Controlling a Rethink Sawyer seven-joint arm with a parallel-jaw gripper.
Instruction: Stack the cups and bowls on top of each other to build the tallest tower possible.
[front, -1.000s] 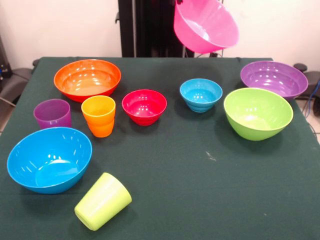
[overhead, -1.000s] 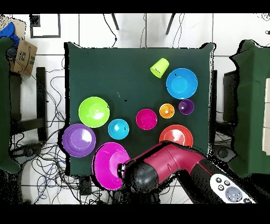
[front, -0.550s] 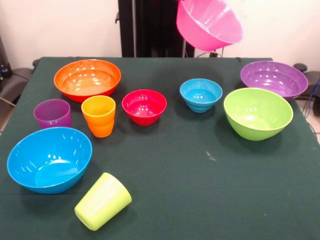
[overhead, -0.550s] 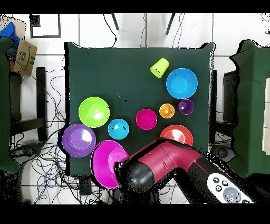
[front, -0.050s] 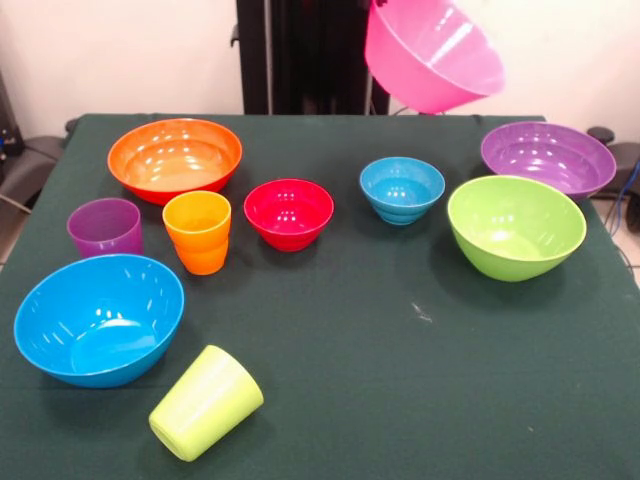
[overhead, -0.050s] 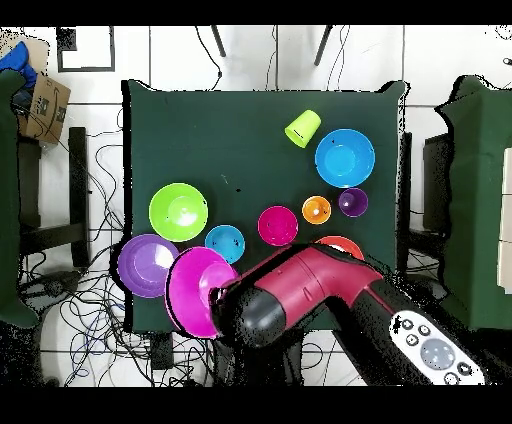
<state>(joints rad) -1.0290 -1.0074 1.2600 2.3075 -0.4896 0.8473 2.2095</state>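
Note:
My gripper (overhead, -0.050s: 218, 297) is shut on the rim of the pink bowl (front, -0.050s: 435, 60), which hangs tilted high above the table's back edge. In the overhead view the pink bowl (overhead, -0.050s: 195, 290) overlaps the purple bowl (overhead, -0.050s: 145, 265). On the cloth stand the orange bowl (front, -0.050s: 175, 158), red small bowl (front, -0.050s: 289, 212), light blue small bowl (front, -0.050s: 402, 188), lime bowl (front, -0.050s: 515, 225), purple bowl (front, -0.050s: 547, 155) and big blue bowl (front, -0.050s: 98, 318). The orange cup (front, -0.050s: 197, 231) and purple cup (front, -0.050s: 105, 228) stand upright. The lime cup (front, -0.050s: 206, 402) lies on its side. No tower is in view.
The green table cloth (front, -0.050s: 400, 380) carries every piece but the pink bowl, each apart from the others. My arm (overhead, -0.050s: 300, 300) covers part of the orange bowl (overhead, -0.050s: 340, 243) in the overhead view. Cables lie on the floor around the table.
The pink bowl has swung rightward and slightly down in the front view. In the overhead view it has moved left, now overlapping the purple bowl. Nothing on the table moved.

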